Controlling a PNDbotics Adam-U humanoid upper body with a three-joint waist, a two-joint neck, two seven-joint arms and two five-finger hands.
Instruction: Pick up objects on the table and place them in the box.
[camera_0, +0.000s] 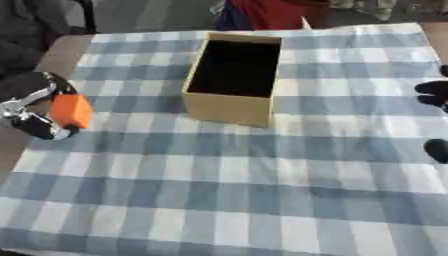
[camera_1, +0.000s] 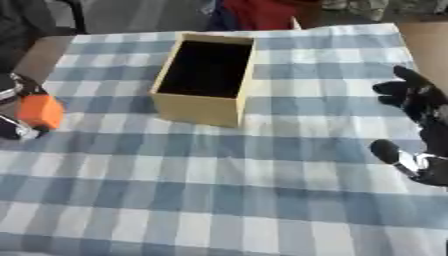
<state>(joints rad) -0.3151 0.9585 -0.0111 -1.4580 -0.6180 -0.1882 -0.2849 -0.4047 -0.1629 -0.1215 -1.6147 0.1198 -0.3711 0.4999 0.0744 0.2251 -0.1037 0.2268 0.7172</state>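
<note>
Left hand at the left edge of the table, fingers and thumb curled round an orange block held just above the checked cloth. Right hand at the right edge, fingers spread and relaxed, holding nothing. Farther back, toward the far edge and between the two hands, stands the open cardboard box, upright, its dark interior visible.

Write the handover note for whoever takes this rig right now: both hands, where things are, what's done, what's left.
Left robot hand: curled round the orange block, at the left edge of the checked cloth.
Right robot hand: open and idle at the right edge, holding nothing.
Box: open, at the far centre, interior dark, contents not visible.
Done: block picked up.
Left: carry it right and release it into the box.
</note>
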